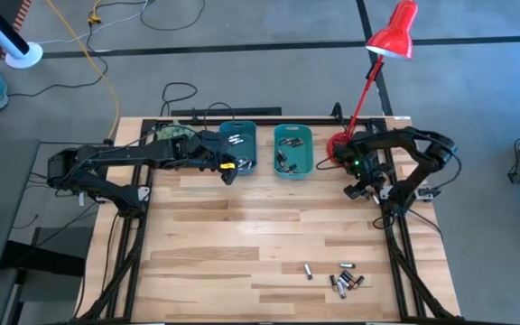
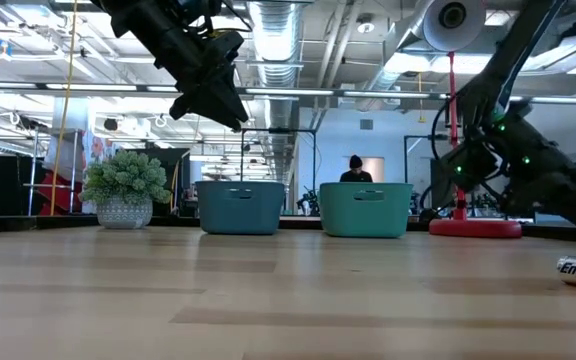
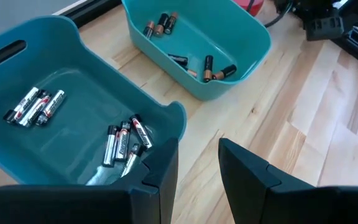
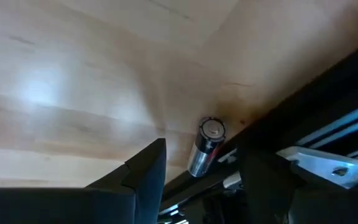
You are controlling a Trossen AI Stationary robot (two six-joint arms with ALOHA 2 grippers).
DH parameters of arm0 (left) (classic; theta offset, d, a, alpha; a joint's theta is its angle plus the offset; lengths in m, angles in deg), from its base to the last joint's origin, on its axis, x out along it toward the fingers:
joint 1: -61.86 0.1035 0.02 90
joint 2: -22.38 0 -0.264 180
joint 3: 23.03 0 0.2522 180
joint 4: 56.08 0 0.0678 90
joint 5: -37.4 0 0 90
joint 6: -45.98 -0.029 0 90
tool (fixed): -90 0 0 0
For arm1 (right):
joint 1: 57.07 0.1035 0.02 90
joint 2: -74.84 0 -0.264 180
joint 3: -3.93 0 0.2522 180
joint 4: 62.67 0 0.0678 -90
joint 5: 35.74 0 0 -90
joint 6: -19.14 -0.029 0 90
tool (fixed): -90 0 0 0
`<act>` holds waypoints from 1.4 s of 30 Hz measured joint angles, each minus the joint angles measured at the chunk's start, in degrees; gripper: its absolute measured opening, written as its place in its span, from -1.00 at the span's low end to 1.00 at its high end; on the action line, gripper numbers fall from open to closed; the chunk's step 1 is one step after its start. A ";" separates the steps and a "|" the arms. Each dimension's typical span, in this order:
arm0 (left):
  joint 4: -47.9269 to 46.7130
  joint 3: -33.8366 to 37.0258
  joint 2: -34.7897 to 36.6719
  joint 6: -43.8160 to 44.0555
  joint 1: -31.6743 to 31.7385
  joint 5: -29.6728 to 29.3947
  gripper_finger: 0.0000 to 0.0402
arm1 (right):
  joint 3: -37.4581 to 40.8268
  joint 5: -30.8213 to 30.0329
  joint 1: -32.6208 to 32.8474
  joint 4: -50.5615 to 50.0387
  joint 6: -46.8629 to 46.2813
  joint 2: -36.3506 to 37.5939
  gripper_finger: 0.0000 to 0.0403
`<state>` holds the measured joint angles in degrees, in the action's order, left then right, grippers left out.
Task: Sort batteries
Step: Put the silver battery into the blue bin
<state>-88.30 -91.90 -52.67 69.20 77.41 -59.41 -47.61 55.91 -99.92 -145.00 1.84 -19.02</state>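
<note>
The right wrist view shows a silver battery (image 4: 205, 147) at the table edge (image 4: 272, 112), between right gripper (image 4: 201, 177) fingers, parted, not gripping. Left gripper (image 3: 197, 168) over left bin (image 3: 73, 99), parted, empty; silver-black batteries (image 3: 124, 140) inside. Loose batteries (image 1: 343, 280) lower right, high view.

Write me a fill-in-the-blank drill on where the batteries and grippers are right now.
1. The left gripper hangs over the near rim of the ____ bin.
2. The loose batteries lie on the table near its ____ edge.
3. The left gripper's fingers are ____ and hold nothing.
4. The right gripper is at the table's right edge, beside one silver ____.

Missing words: left; front; open; battery
</note>
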 joint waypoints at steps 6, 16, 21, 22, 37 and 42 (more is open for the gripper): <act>0.00 0.00 0.00 0.18 0.00 0.00 -0.44 | -0.06 1.14 -0.01 -0.13 0.40 -4.31 -0.07; 0.00 0.00 0.00 0.02 0.00 -0.09 -0.44 | 0.26 3.49 -0.04 1.60 1.32 -8.86 -0.67; 0.00 -0.02 0.00 0.00 0.00 -0.11 -0.44 | 0.56 3.63 -0.04 2.25 0.86 -7.29 -0.82; 0.00 -0.02 0.00 0.00 0.00 -0.11 -0.44 | 0.68 3.63 -0.04 2.30 0.80 -6.57 -0.83; 0.01 -0.02 0.00 -2.11 0.00 -0.11 -0.44 | 0.61 2.54 -0.04 2.30 -9.71 17.48 -0.82; 0.00 -0.02 -0.02 -3.28 0.00 -0.11 -0.44 | 0.59 2.57 0.09 1.95 -13.48 27.34 -0.82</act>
<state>-88.30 -91.92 -52.69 65.93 77.41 -59.52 -47.02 58.48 -99.83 -143.05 -11.64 8.33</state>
